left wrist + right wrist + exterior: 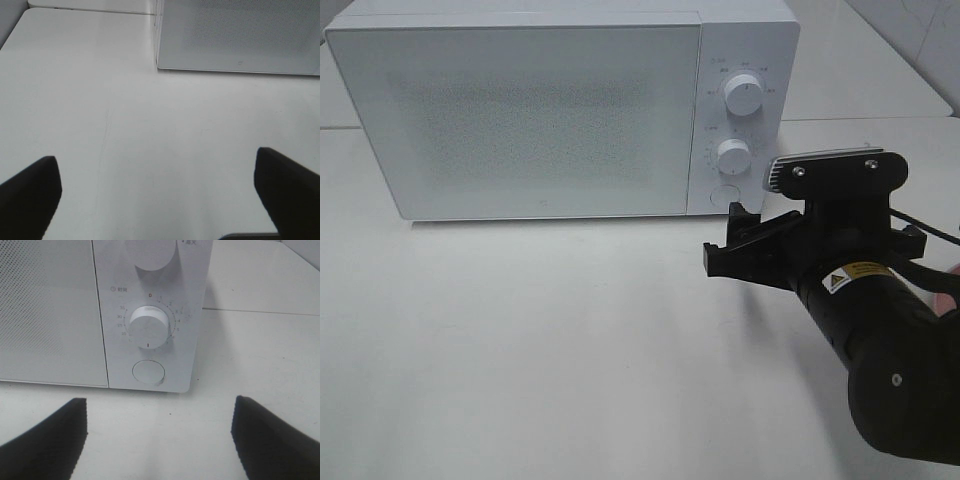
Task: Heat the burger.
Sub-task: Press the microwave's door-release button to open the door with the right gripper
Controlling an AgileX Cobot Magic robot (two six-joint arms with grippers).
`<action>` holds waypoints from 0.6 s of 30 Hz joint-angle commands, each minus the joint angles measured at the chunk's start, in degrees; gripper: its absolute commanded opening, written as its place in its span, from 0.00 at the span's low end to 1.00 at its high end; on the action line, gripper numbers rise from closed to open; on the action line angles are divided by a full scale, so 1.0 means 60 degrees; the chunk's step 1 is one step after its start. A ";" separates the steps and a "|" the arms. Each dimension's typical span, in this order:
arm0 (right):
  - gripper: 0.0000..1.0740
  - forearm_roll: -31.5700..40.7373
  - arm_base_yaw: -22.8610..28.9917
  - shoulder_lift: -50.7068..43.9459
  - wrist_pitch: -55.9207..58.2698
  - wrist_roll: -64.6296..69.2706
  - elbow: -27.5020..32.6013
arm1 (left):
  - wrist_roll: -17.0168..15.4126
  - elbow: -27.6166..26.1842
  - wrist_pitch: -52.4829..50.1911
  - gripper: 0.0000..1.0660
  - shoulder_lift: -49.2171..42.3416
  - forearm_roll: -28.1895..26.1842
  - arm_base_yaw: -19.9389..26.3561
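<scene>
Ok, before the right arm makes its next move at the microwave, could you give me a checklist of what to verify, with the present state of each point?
1. Microwave door shut: ok.
2. Right gripper open, holding nothing: ok.
3. Right gripper faces the control panel, with the round button straight ahead and not touched: ok.
4. Timer knob setting: cannot tell.
5. Burger behind that door: cannot tell; no view shows it.
6. Left gripper open and empty, over the table: ok.
</scene>
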 commanded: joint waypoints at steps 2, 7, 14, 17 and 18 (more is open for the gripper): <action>0.71 -0.0019 0.0057 -0.0029 -0.0993 0.0449 -0.0010 | 0.0019 0.0029 -0.0143 0.94 -0.0229 -0.0067 -0.0038; 0.69 -0.0019 0.0057 -0.0029 -0.0840 0.2053 -0.0010 | 0.0019 0.0029 -0.0143 0.94 -0.0229 -0.0067 -0.0038; 0.61 -0.0019 0.0057 -0.0029 0.0057 0.6761 -0.0010 | 0.0019 0.0029 -0.0143 0.94 -0.0229 -0.0067 -0.0038; 0.57 -0.0029 0.0057 -0.0029 0.0334 0.8451 -0.0010 | 0.0019 0.0029 -0.0143 0.94 -0.0229 -0.0067 -0.0038; 0.57 -0.0029 0.0057 -0.0029 0.0334 0.8451 -0.0010 | 0.0019 0.0029 -0.0143 0.94 -0.0229 -0.0067 -0.0038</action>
